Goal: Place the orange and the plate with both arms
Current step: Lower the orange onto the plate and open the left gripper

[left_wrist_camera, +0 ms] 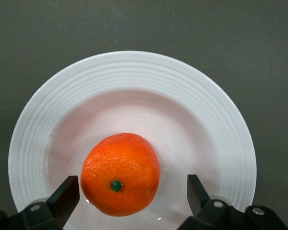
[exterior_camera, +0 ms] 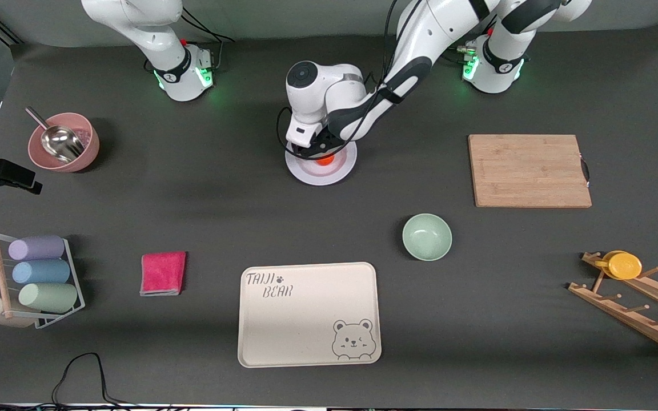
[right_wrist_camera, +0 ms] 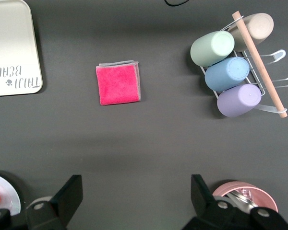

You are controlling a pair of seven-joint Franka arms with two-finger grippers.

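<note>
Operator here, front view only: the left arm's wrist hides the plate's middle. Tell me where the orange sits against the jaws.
Observer: The orange lies on the plate, between the left gripper's open jaws, untouched.
Operator: Report centring.
Observer: Off-centre; the orange sits close to one finger, with a clear gap to the other.
Operator: Give the right gripper.
Observer: The right gripper hangs open over bare table, holding nothing.

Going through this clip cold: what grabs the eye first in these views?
The bright orange sitting in the white plate stands out first, with the left gripper open over it, one finger on either side. Next comes the pink cloth, nearer the front camera, beside the beige bear tray. The right gripper hangs open above bare table.
</note>
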